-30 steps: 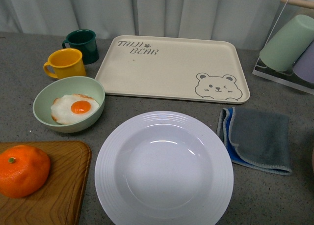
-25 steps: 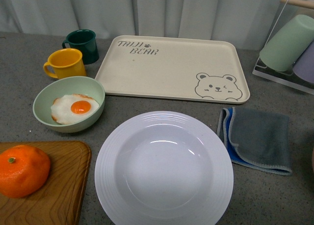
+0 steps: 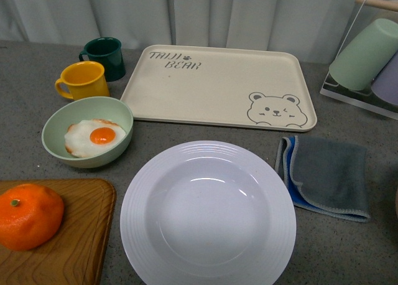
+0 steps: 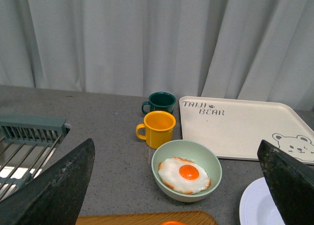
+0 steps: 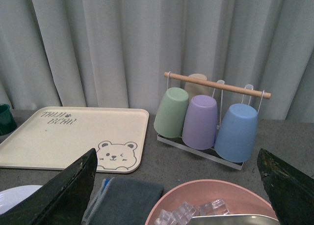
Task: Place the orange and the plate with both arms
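Note:
The orange (image 3: 28, 215) rests on a wooden board (image 3: 74, 241) at the front left; a sliver of it shows in the left wrist view (image 4: 172, 222). The white plate (image 3: 149, 191) lies empty on the table at the front centre; its rim shows in the left wrist view (image 4: 252, 208) and the right wrist view (image 5: 14, 193). Neither arm shows in the front view. My left gripper (image 4: 179, 185) is open, high up and short of the green bowl. My right gripper (image 5: 179, 185) is open, high up and short of the pink bowl.
A pale green bowl (image 3: 118, 114) holds a fried egg (image 3: 94, 137). A yellow mug (image 3: 82, 79) and dark green mug (image 3: 104, 56) stand behind it. A cream bear tray (image 3: 217, 86) lies at the back, a grey cloth (image 3: 326, 176) right, a cup rack (image 5: 211, 119) far right, a pink bowl (image 5: 196, 195) with ice.

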